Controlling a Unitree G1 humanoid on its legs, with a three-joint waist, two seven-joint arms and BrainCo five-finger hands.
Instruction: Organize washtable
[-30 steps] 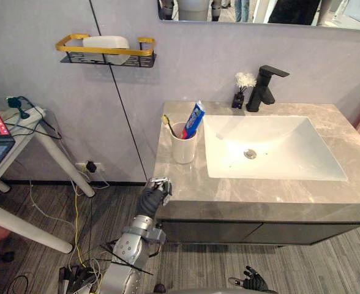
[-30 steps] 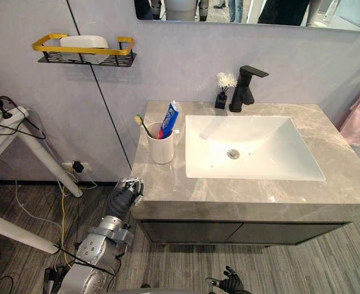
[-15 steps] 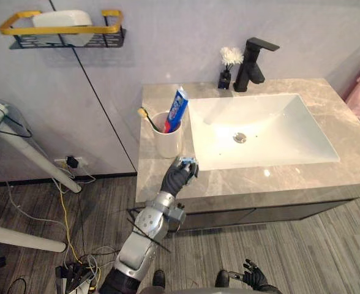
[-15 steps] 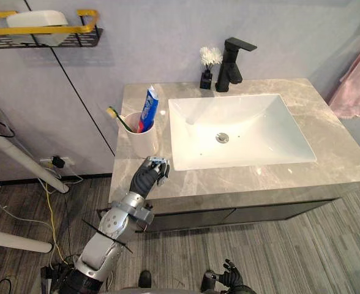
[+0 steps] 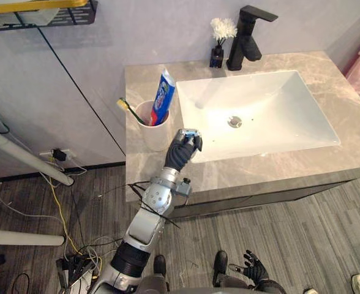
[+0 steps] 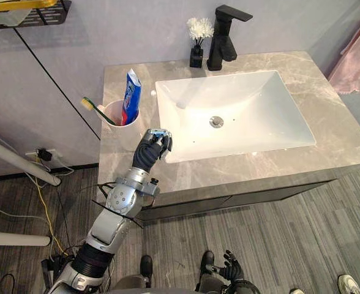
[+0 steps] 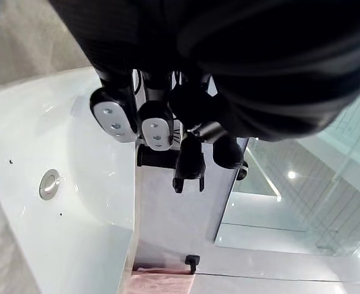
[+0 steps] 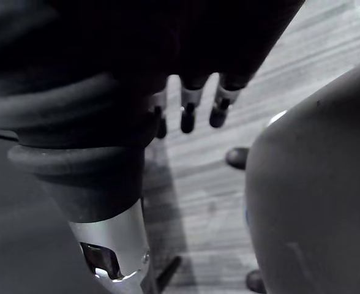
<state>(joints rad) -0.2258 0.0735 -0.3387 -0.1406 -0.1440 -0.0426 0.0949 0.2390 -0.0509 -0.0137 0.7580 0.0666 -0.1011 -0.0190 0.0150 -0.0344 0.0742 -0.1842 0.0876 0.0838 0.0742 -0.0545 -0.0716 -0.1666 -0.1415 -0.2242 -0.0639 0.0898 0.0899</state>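
White cup on the bench, left hand balled up just beside it

The white cup (image 5: 150,125) stands on the grey marbled bench (image 5: 272,168) left of the white sink basin (image 5: 272,98). It holds a blue and red toothpaste tube (image 5: 163,98), its print too small to read, and a yellow-headed toothbrush (image 5: 128,109) leaning out to the left. The left hand (image 5: 183,147) is up over the bench's front part, between the cup and the basin's near left corner, fingers curled in with nothing seen in them; whether it touches the stone I cannot tell. At the back of the bench stand a black faucet (image 5: 247,30) and a small black vase of white flowers (image 5: 218,40). The right hand (image 5: 253,269) hangs by my side, fingers loose and spread.
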